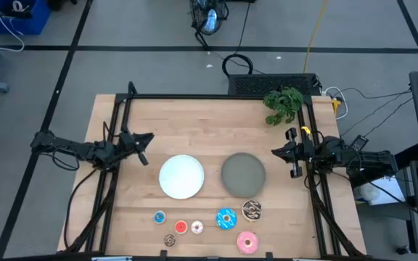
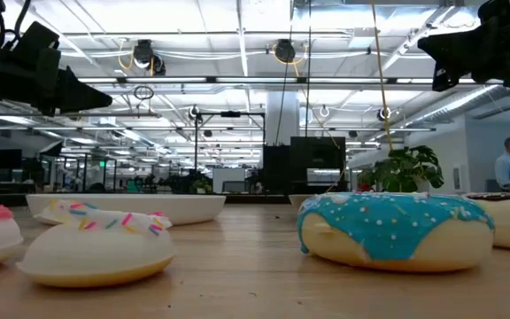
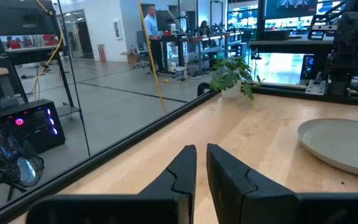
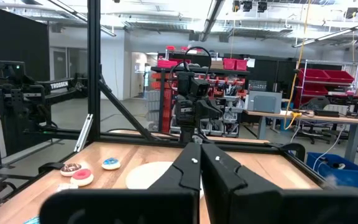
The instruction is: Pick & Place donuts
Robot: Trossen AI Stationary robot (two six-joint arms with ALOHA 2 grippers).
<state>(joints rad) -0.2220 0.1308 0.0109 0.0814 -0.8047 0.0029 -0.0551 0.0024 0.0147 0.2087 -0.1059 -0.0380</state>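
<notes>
A robotics lab: behind the right gripper (image 4: 201, 163) stand red storage bins (image 4: 321, 79), workbenches (image 4: 303, 118) and ceiling lights (image 2: 237, 81).

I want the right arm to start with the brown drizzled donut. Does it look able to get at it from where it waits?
Probably yes. The right pincer waits at the table's right edge, and the drizzled donut lies apart from its neighbours, with only bare wood between them; the grey plate sits off to the side.
</notes>
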